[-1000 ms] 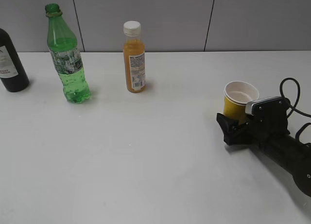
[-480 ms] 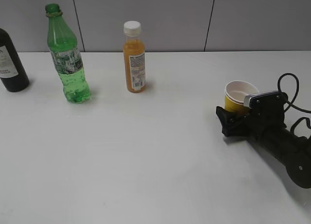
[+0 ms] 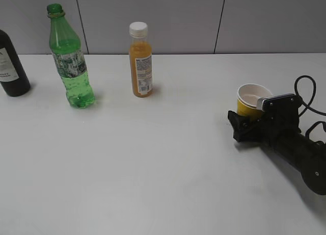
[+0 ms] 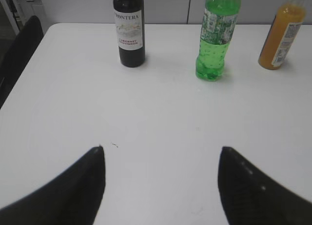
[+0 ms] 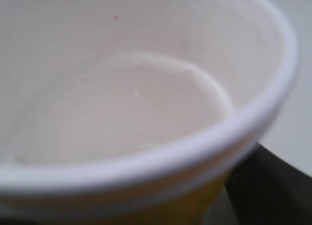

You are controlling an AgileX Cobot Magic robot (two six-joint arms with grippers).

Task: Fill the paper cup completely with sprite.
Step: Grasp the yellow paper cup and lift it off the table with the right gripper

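Observation:
The paper cup (image 3: 251,97), yellow outside and white inside, stands at the right of the table and is empty. It fills the right wrist view (image 5: 146,112), seen from very close. My right gripper (image 3: 244,124) is open around its lower half, with one black finger showing at its left side. The sprite is in the tall green bottle (image 3: 71,67) at the left, uncapped and upright; it also shows in the left wrist view (image 4: 214,39). My left gripper (image 4: 161,156) is open and empty above bare table, well short of the bottle.
An orange juice bottle (image 3: 140,61) with a white cap stands right of the green bottle, also in the left wrist view (image 4: 280,34). A dark glass bottle (image 3: 10,67) stands at the far left edge, also in the left wrist view (image 4: 129,30). A grey wall backs the white table (image 3: 153,158).
My right arm has barely moved, and the paper cup has stayed almost in place. The bottles have not moved.

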